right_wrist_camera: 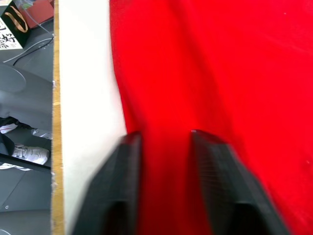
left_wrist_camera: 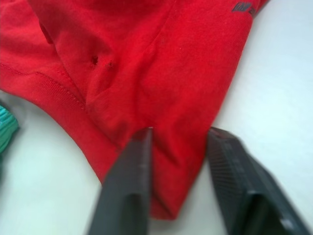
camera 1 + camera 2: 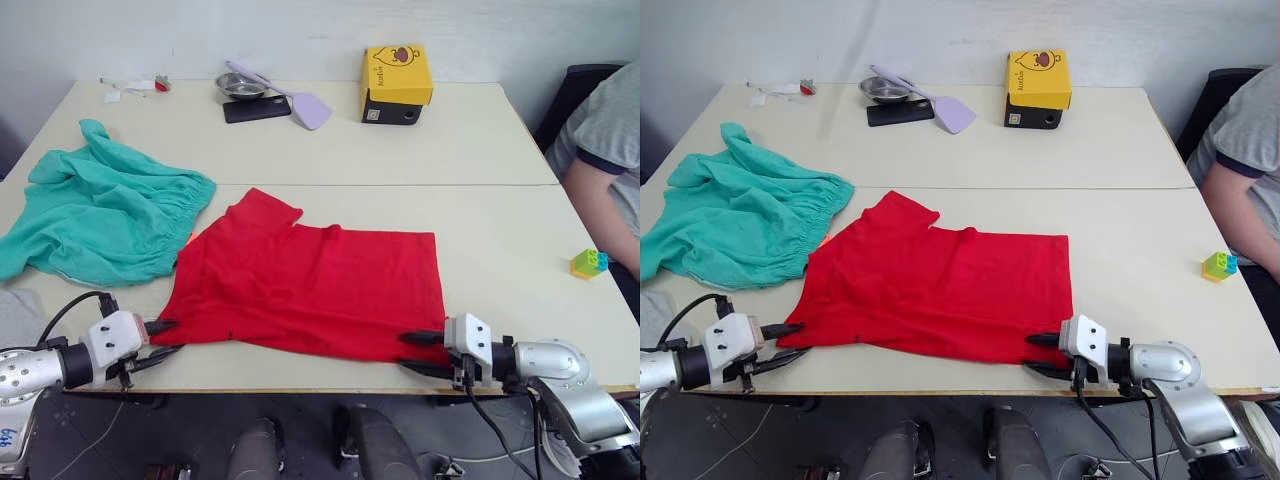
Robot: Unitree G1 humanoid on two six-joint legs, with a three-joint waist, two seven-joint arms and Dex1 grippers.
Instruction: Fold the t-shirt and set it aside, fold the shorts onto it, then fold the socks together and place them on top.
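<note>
on a pale table point(image 3: 500, 250) by a white wall, both grippers' spread fingers seemingly straddle the t-shirt point(image 3: 310, 285).

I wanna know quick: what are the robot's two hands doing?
Left gripper: open, fingers around the shirt's near corner.
Right gripper: open, fingers around the shirt's near edge.

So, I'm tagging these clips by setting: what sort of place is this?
Probably an office or lab room used for robot trials, not a home: two plain pale tables pushed together against a bare wall, a black office chair at the side, and a seated person watching.
</note>
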